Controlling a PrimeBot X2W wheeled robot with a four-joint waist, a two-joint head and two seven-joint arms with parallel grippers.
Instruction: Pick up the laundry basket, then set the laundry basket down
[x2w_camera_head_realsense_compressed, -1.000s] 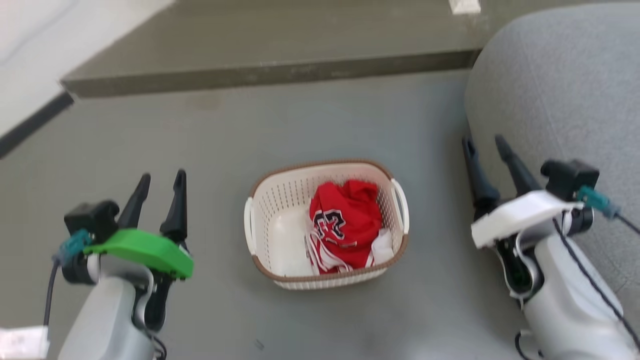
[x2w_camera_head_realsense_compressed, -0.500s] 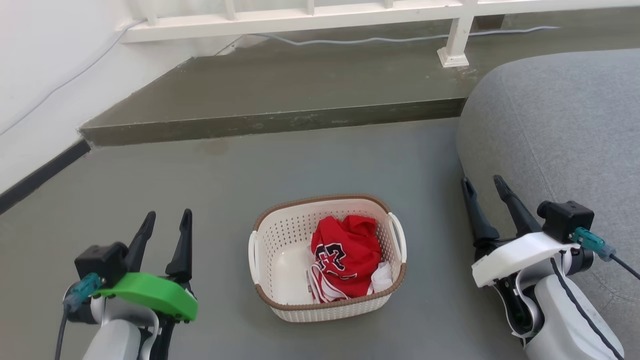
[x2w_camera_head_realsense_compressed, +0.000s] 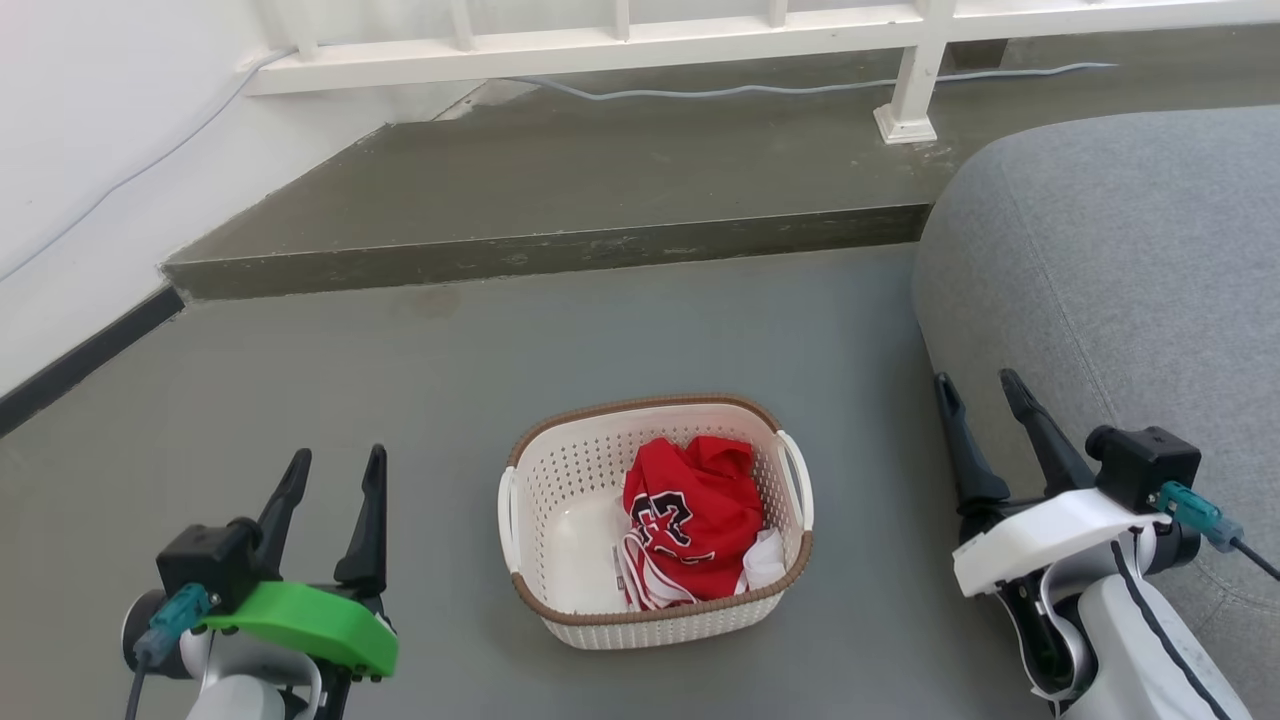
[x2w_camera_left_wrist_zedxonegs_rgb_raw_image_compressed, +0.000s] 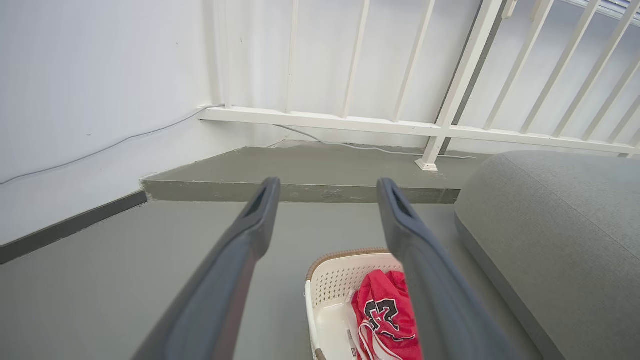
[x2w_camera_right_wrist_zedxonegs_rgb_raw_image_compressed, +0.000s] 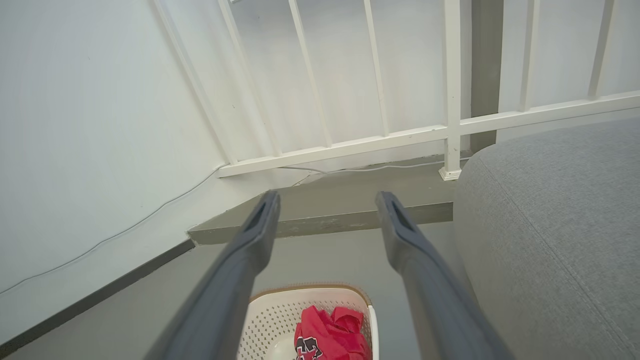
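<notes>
The grey floor (x2w_camera_head_realsense_compressed: 640, 330) carries everything here, and the grey sofa (x2w_camera_head_realsense_compressed: 1120, 260) bulks along its right side, leaving an open patch in front of the raised step (x2w_camera_head_realsense_compressed: 600, 180). The laundry basket (x2w_camera_head_realsense_compressed: 580, 470) stands upright and level on that patch, apart from sofa and step, so both of its white side handles (x2w_camera_head_realsense_compressed: 803, 480) are free to reach. It sits between the 2 arms. The left gripper (x2w_camera_head_realsense_compressed: 338, 455) hangs well to its left and the right gripper (x2w_camera_head_realsense_compressed: 975, 378) well to its right, in front of the sofa, each with its fingers parted and holding nothing. Such flanking suits a 2-handed lift by the handles, yet it equally suits arms clear of a basket that has been set down; the scene fits either. A crumpled red jersey (x2w_camera_head_realsense_compressed: 690, 520) lies inside toward the right handle, which probably makes that side slightly heavier.
</notes>
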